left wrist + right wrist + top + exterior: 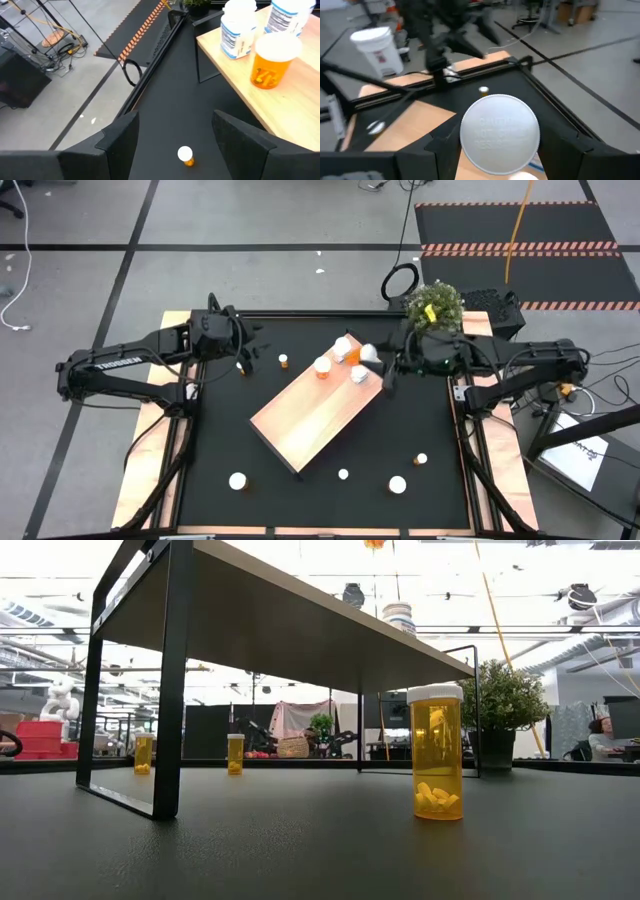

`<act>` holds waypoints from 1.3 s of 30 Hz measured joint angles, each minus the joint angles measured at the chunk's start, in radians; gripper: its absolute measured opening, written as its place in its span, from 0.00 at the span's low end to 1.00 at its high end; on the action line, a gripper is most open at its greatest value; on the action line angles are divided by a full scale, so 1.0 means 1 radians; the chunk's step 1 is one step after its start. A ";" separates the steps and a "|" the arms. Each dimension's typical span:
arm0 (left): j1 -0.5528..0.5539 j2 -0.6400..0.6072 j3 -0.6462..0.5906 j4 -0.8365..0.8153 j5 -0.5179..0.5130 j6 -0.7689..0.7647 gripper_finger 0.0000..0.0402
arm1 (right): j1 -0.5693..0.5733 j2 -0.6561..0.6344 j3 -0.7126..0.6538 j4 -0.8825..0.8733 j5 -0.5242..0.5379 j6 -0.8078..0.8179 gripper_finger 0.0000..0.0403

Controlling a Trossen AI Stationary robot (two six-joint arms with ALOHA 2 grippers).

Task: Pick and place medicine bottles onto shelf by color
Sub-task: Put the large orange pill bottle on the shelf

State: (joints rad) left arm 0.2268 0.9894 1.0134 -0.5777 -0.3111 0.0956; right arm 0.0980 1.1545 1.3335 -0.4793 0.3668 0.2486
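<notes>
The pale wooden shelf (316,415) with thin dark legs stands slantwise in the middle of the black-topped table (420,410). At its far end, toward the right arm, stand several small round medicine bottles: an orange one with a white cap (322,367), a white one (343,348) just beyond it, and a white one (359,375) near the corner. The left wrist view shows two white labelled bottles (238,27) and an orange white-capped bottle (271,60) close together on that wooden top.

The right pincer (384,370) is over that end of the shelf, clamped on an orange bottle with a broad white cap (500,134); the right wrist view shows the dark fingers (441,145) on either side of the cap, the bottle held above the wood.

The left pincer (243,360) hovers at the far left of the table with its fingers (120,137) apart and nothing between them. A small orange bottle with a white cap (185,155) stands on the black mat below it.

Other bottles sit loose on the mat: one orange bottle (283,361) near the left pincer, a white-capped one (238,480) near the front left, and three (397,484) toward the front right. In the low view an orange bottle holding pills (437,752) stands beside the shelf
</notes>
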 joint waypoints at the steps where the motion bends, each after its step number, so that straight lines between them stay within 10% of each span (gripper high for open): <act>1: -0.006 0.000 0.000 0.000 0.000 0.000 0.63 | 0.016 0.020 0.023 -0.008 0.000 -0.009 0.53; 19: -0.092 0.000 0.000 -0.001 0.000 -0.021 0.63 | 0.098 0.381 0.315 -0.246 -0.028 0.026 0.53; 39: -0.092 0.000 0.000 0.006 -0.003 -0.019 0.63 | 0.018 0.472 0.336 -0.381 -0.030 0.101 0.53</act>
State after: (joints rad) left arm 0.1349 0.9894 1.0138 -0.5714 -0.3141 0.0770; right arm 0.1158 1.6270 1.6695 -0.8605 0.3370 0.3496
